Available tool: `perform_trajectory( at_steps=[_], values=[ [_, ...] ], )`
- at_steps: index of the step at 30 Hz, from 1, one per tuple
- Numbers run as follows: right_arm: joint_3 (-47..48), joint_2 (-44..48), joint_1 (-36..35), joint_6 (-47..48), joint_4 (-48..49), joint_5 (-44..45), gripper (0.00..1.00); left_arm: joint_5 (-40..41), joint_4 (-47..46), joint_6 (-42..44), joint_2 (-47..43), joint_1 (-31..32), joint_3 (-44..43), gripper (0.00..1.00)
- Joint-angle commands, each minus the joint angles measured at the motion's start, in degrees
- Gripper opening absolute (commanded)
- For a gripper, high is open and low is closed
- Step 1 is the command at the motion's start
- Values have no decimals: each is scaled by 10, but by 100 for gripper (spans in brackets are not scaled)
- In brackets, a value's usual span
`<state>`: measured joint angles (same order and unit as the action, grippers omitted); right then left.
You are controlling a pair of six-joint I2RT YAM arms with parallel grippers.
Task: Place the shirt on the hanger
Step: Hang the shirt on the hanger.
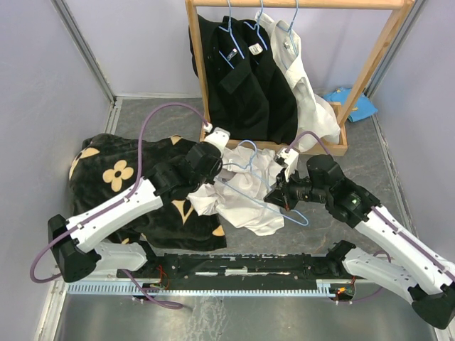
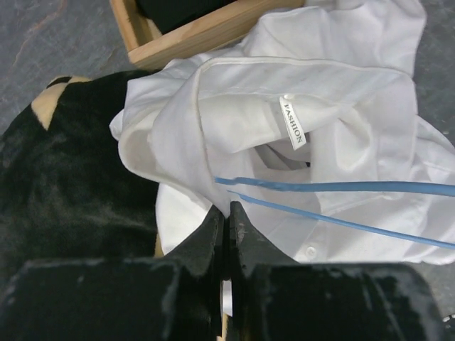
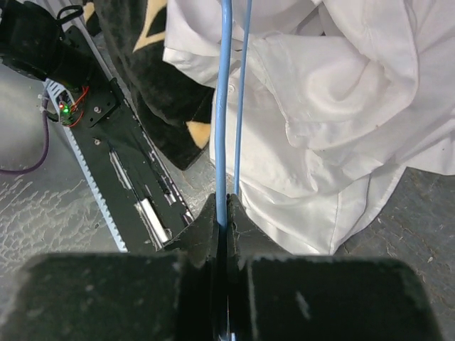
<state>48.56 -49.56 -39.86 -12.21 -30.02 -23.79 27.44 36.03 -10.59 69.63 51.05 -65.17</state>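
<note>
Status: the white shirt (image 1: 245, 195) lies crumpled on the tabletop (image 1: 359, 153) between the two arms. It sits just in front of the wooden rack (image 1: 377, 57) base, with its left edge resting on the black flowered cloth (image 1: 117, 177).

Left end effector (image 2: 226, 213): fingers pressed together at the shirt's collar edge. A white sliver shows in the gap, so I read it as clenched on a fold of the shirt.

Right end effector (image 3: 226, 206): clamped on the light-blue wire hanger (image 3: 222, 106), which runs away from it across the shirt.

In the left wrist view two hanger wires cross below the open collar and the "FASHION" label (image 2: 293, 122), converging at a fabric edge beside the left fingertips. I cannot tell whether that tip is inside the neck opening or only under a loose fold.

Risks as I judge them:
- The wire is thin and round, so it may twist or slide in the right grip under any side load, and I would lose the hanger's orientation.
- The hanger tip may catch the collar band or the button placket and bunch the cloth rather than enter the shoulder.
- The left pinch holds very little fabric, and a pull against the hanger could strip it out.
- Shirt and flowered cloth overlap, so lifting may drag the cloth along.
- The wrists are near each other and near the rack base, so there is little room to swing.
</note>
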Motion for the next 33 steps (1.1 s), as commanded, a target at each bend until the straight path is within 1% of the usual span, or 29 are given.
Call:
perform_trajectory(
  at_steps=[1,5,8,15,20,23,28,33],
  values=[
    [47,22,0,41,-4,-30,0,28,53,33,18,41,-66,3],
    [69,25,0,68,-62,-28,0,14,74,30,19,66,-111,3],
    [79,42,0,83,-93,-22,0,13,115,30,26,93,-179,3],
    [81,99,0,49,-62,-65,0,50,240,37,73,161,-313,3],
    [98,126,0,38,-55,-40,0,50,291,19,85,193,-368,3],
    [100,142,0,40,-54,-38,0,31,306,12,80,201,-400,3],
    [86,148,1,27,-40,-71,0,-14,314,0,61,206,-418,3],
    [47,145,0,-12,57,-115,0,-40,314,-16,43,211,-390,3]
  ],
)
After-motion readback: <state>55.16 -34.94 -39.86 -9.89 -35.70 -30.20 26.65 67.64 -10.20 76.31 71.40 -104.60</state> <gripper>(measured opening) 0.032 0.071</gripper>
